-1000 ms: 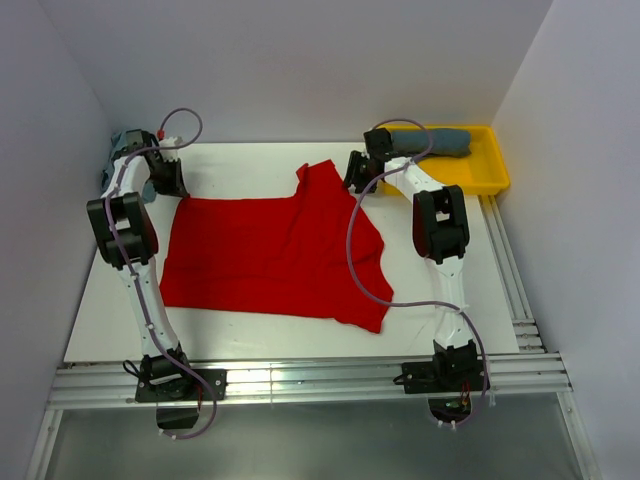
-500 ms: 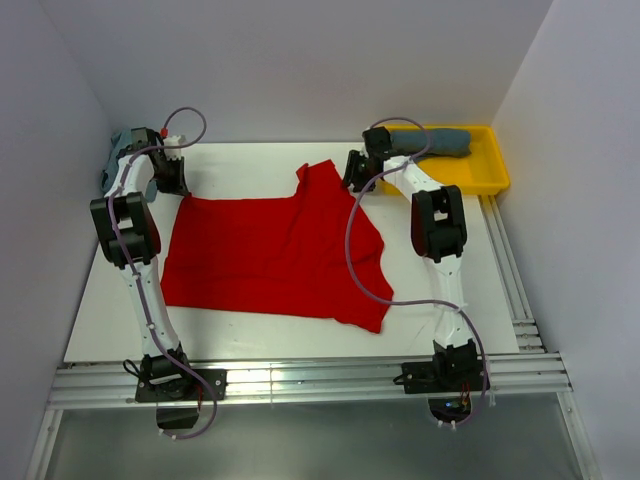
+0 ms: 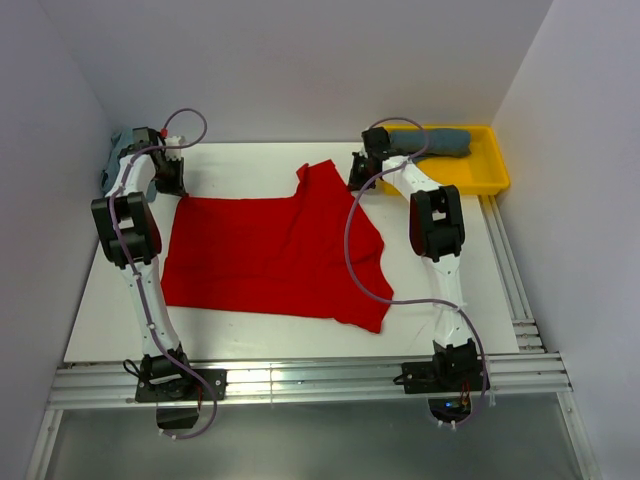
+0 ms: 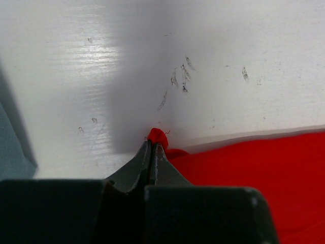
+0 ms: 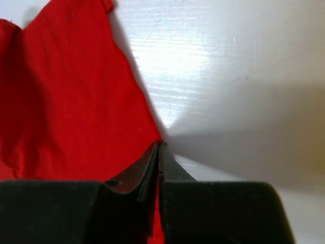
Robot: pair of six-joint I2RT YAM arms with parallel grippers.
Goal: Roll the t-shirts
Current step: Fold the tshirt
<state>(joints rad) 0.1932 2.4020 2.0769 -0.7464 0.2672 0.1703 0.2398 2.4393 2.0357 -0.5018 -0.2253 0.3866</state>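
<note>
A bright red t-shirt (image 3: 260, 250) lies spread flat on the white table, one sleeve pointing to the far side. My left gripper (image 3: 172, 183) sits at the shirt's far left corner. In the left wrist view it (image 4: 152, 145) is shut on a small pinch of the red cloth (image 4: 264, 168). My right gripper (image 3: 356, 180) is at the shirt's far right edge by the sleeve. In the right wrist view it (image 5: 160, 145) is shut on the edge of the red fabric (image 5: 66, 101). A rolled slate blue-grey t-shirt (image 3: 440, 140) lies in the tray.
A yellow tray (image 3: 495, 175) stands at the far right corner. A pale teal cloth (image 3: 107, 172) lies at the far left behind the left arm, its edge showing (image 4: 12, 147). Walls close in on three sides. Aluminium rails (image 3: 300, 380) run along the near edge.
The right gripper's jaws have closed on the shirt's edge. The left gripper finished closing on the corner and the left arm shifted slightly. The shirt lies as before.
</note>
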